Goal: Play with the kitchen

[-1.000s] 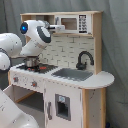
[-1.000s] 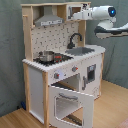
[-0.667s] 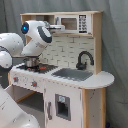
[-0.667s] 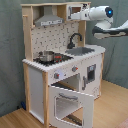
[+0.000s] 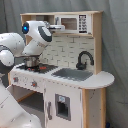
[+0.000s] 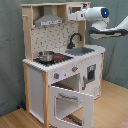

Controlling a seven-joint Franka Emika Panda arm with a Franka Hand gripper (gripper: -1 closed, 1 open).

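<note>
Currently I see the gripper (image 6: 70, 16) at the microwave (image 5: 73, 23) at 12 o'clock on the kitchen (image 6: 60, 65), finger spacing indeterminate, oven door (image 6: 70, 102) hanging open at 6 o'clock.

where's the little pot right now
The pot sits on the stovetop under the hood, at the second exterior view's left of the sink.

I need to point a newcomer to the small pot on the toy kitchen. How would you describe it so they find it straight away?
Start at the toy kitchen and find its white worktop, under the grey hood. The pot stands on the stovetop, at the second exterior view's left of the sink and black faucet. It is the only shiny metal, loose thing on the worktop.
</note>
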